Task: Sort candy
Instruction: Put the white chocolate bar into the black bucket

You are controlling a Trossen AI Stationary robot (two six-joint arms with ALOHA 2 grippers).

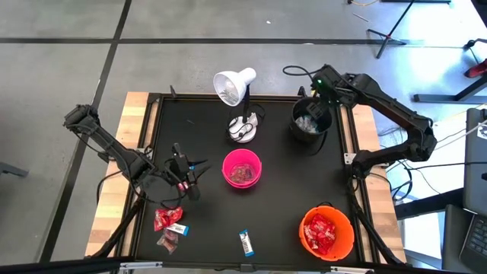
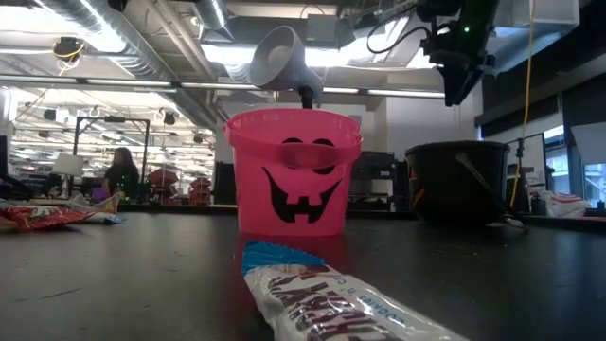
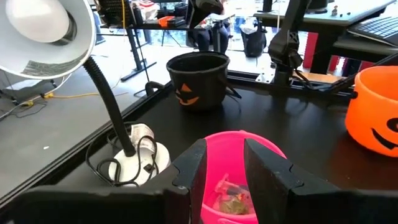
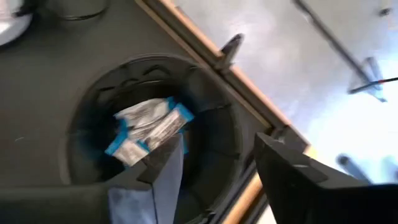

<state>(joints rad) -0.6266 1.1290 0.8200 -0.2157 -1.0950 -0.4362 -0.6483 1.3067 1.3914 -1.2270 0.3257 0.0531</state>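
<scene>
Four or so loose candy pieces (image 1: 169, 226) lie at the table's near-left corner, just nearer than the left gripper (image 1: 185, 175), part-open and empty, while the right gripper (image 1: 316, 95) hangs spread and empty above the black bucket (image 1: 298, 131) holding white-and-blue bars (image 4: 149, 129).

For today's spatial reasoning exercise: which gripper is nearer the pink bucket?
Left. The left gripper sits just beside the pink bucket, pointing at it; the right gripper hangs over the black bucket at the table's far side.
</scene>
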